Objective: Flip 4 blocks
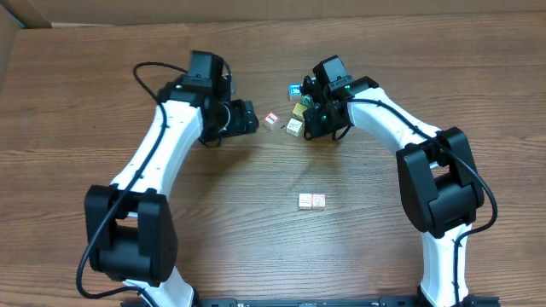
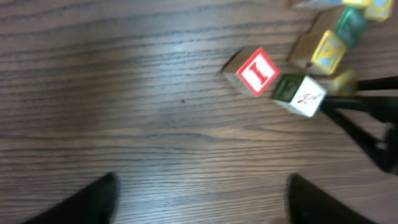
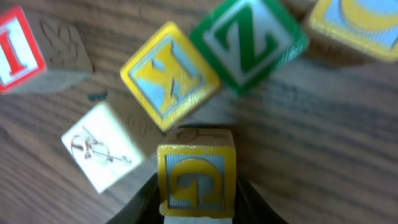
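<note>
My right gripper (image 3: 197, 196) is shut on a yellow block with a G (image 3: 197, 177), its fingers pressing both sides. Close around it lie a cream block with a violin drawing (image 3: 99, 146), a yellow K block (image 3: 169, 74) and a red-printed I block (image 3: 15, 46). From the left wrist view the red I block (image 2: 257, 70) and the cream block (image 2: 306, 98) sit ahead and to the right. My left gripper (image 2: 202, 202) is open over bare wood, well short of them. Overhead, the left gripper (image 1: 253, 119) faces the red block (image 1: 272, 118), and the right gripper (image 1: 307, 118) is on the other side.
A green Z block (image 3: 249, 43) and a blue-and-yellow block (image 3: 351, 22) lie just beyond the cluster. Two pale blocks (image 1: 311, 201) stand side by side nearer the table's front. The wooden table (image 1: 209, 257) stretches around them.
</note>
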Robot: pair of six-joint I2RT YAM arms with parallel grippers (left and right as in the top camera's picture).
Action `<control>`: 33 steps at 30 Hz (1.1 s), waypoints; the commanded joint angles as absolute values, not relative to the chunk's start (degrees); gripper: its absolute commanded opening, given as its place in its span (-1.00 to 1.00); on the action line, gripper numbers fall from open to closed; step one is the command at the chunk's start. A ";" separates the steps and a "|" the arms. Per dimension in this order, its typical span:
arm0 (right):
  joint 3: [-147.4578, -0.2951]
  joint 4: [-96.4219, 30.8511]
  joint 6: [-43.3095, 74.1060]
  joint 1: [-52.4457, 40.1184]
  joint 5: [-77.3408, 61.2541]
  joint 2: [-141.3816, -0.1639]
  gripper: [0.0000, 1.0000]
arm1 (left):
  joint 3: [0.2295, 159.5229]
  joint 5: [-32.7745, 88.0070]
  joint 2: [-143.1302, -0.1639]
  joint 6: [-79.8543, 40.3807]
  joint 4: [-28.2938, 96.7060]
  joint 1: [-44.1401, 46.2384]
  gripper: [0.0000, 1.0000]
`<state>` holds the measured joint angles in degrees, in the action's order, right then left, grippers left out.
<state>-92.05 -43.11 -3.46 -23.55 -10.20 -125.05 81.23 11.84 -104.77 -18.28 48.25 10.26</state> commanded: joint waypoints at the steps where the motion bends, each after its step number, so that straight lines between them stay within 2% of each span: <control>1: -93.91 -45.04 -1.50 -23.14 -10.61 -122.83 -0.57 | 82.65 5.54 -105.32 -16.97 48.69 10.96 0.84; 6: -93.95 -51.24 1.78 -23.14 -13.21 -118.54 -0.60 | 82.83 5.32 -105.34 -19.40 49.39 9.10 0.86; 12: -93.93 -61.23 5.69 -23.86 -29.15 -114.41 -0.63 | 82.83 5.34 -105.34 -21.02 49.91 6.31 0.83; 17: -93.38 -66.35 12.19 -27.99 -29.98 -114.32 -0.64 | 82.70 5.32 -105.34 -20.97 51.24 6.35 0.85; 33: -89.93 -67.57 39.59 -48.95 -2.11 -114.34 -0.64 | 82.65 3.88 -105.38 -20.29 53.84 6.39 0.90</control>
<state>-91.98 -67.94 32.03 -46.94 -9.80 -115.46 81.49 5.06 -104.92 -19.77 53.63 6.00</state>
